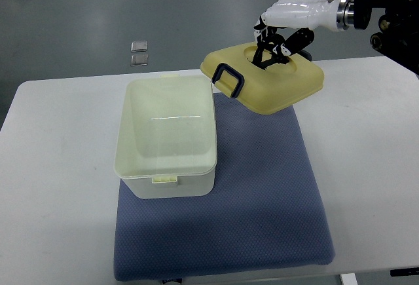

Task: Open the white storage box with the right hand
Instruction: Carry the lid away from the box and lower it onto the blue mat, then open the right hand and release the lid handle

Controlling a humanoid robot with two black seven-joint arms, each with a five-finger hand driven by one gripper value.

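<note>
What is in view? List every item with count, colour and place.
storage box: one, pale white-yellow, open and seemingly empty, on the mat's left part.
lid: one, yellow with a dark latch handle, tilted, held up at the mat's far right corner.
mat: one, blue-grey, spread across the table's middle.
table: one, white, fills most of the view.
small squares: two, grey, on the floor beyond the table.
right hand: one, white with dark fingers, gripping the lid from above.

Lid (265,80) in right hand (278,39); box (166,138) open
</note>
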